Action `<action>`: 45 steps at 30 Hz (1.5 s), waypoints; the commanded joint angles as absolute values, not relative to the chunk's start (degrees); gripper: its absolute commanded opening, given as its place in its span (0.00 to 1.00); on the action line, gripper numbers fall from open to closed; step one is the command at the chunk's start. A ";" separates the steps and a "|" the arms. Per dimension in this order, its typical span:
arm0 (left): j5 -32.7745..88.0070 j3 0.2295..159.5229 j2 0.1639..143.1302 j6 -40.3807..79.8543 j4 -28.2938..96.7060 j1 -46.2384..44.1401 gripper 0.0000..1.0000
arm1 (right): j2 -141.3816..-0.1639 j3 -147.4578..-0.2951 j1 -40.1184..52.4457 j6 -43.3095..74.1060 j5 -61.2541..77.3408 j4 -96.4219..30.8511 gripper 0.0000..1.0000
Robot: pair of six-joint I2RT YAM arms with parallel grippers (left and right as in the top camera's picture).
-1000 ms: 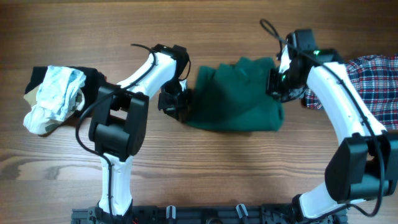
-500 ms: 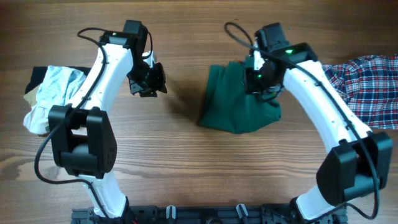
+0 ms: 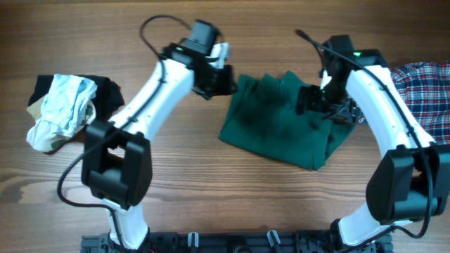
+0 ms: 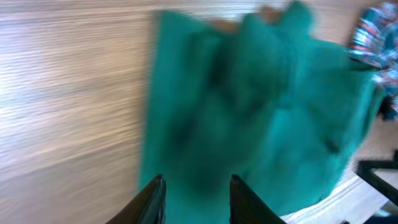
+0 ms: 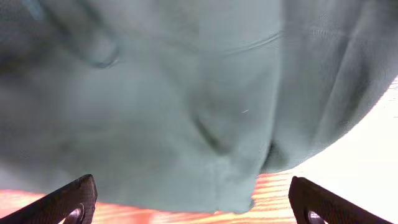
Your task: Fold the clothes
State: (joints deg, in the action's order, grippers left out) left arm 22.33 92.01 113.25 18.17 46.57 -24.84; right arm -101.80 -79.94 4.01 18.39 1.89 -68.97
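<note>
The clothes, a dark green garment, lie crumpled in a rough fold at the table's middle. My left gripper hovers at their upper-left corner. In the left wrist view its fingers stand a little apart, and the blurred green cloth lies beyond them with nothing between them. My right gripper is over the garment's right side. Seen from the right wrist, its fingers are spread wide above the cloth's hem, gripping nothing.
A red, blue and white plaid shirt lies at the right edge, close to the right arm. A pale blue-white garment on black cloth sits at the far left. Bare wood lies in front of the green garment.
My right gripper has opened, let go of the green cloth and shifted right. The left arm swung right to the garment's upper-left corner. The garment now spreads further toward the front right.
</note>
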 commanded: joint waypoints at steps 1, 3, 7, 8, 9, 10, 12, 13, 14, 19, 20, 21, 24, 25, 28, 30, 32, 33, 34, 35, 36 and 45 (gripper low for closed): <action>19.84 91.94 114.43 17.26 40.73 -31.35 0.32 | -102.67 -76.82 -0.64 19.49 5.21 -66.83 1.00; 18.94 91.94 115.70 14.96 37.69 -33.34 0.31 | -102.67 -73.91 -2.24 19.51 8.03 -64.73 1.00; 16.45 91.94 119.68 14.22 34.68 -34.61 0.28 | -102.67 -63.77 -5.15 21.19 15.79 -57.32 0.99; 16.47 91.94 120.79 13.67 33.76 -34.61 0.28 | -102.67 -62.11 -5.65 22.65 15.66 -56.18 1.00; 16.45 91.94 121.93 12.82 32.80 -34.61 0.28 | -102.67 -60.49 -6.37 23.11 15.55 -54.94 1.00; 16.36 91.94 122.93 11.38 32.10 -34.61 0.28 | -102.67 -59.57 -7.16 23.11 15.57 -54.48 1.00; 15.90 91.94 124.84 9.17 31.70 -34.54 0.28 | -102.67 -59.22 -8.21 22.17 16.01 -56.05 1.00; 14.72 91.94 125.62 9.17 31.99 -34.46 0.28 | -102.65 -59.20 -8.34 21.47 16.43 -57.28 1.00; 13.45 91.94 126.23 9.19 32.62 -34.28 0.27 | -102.67 -59.09 -8.34 21.10 16.64 -57.95 1.00; 7.60 91.94 126.72 13.54 39.11 -32.64 0.16 | -102.67 -51.90 -8.32 23.44 22.06 -51.09 1.00; 7.60 91.94 126.72 14.66 40.64 -32.21 0.14 | -102.67 -49.58 -8.32 25.15 23.77 -47.20 1.00; 7.60 91.94 126.72 15.84 42.15 -31.79 0.13 | -102.67 -47.66 -8.32 25.96 24.73 -43.38 1.00; 7.64 91.94 126.72 16.99 44.34 -31.64 0.13 | -102.67 -44.58 -8.27 25.93 25.21 -33.85 1.00; 7.64 91.94 126.72 16.99 44.73 -31.73 0.13 | -102.67 -44.45 -8.27 25.91 25.54 -31.55 1.00; 7.64 91.94 126.72 17.04 44.88 -31.86 0.13 | -102.67 -44.47 -8.27 25.76 28.25 -26.02 0.90; 7.97 91.94 126.72 17.28 44.84 -31.88 0.13 | -102.67 -44.45 -8.25 23.46 31.77 -21.91 0.68; 8.05 91.94 126.72 17.43 44.82 -31.88 0.14 | -102.65 -44.53 -8.21 20.75 35.77 -16.97 0.29; 8.05 91.94 126.72 17.43 44.84 -31.88 0.14 | -102.67 -44.69 -8.21 20.43 36.27 -16.32 0.22; 8.05 91.94 126.72 17.41 44.84 -31.88 0.14 | -102.65 -44.88 -8.21 20.32 36.32 -16.29 0.13; 8.05 91.94 126.72 17.43 44.84 -31.88 0.14 | -102.65 -45.21 -8.21 19.84 36.34 -16.99 0.06; 8.05 91.94 126.72 17.41 44.84 -31.88 0.14 | -102.65 -45.50 -8.21 19.46 36.25 -17.96 0.04; 8.10 91.96 125.91 17.41 44.64 -31.46 0.13 | -100.99 -57.32 -7.73 14.15 21.34 -41.95 0.04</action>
State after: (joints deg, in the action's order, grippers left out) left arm 8.58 91.98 125.91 16.71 44.64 -31.75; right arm -101.30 -52.05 -8.49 18.39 30.57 -36.23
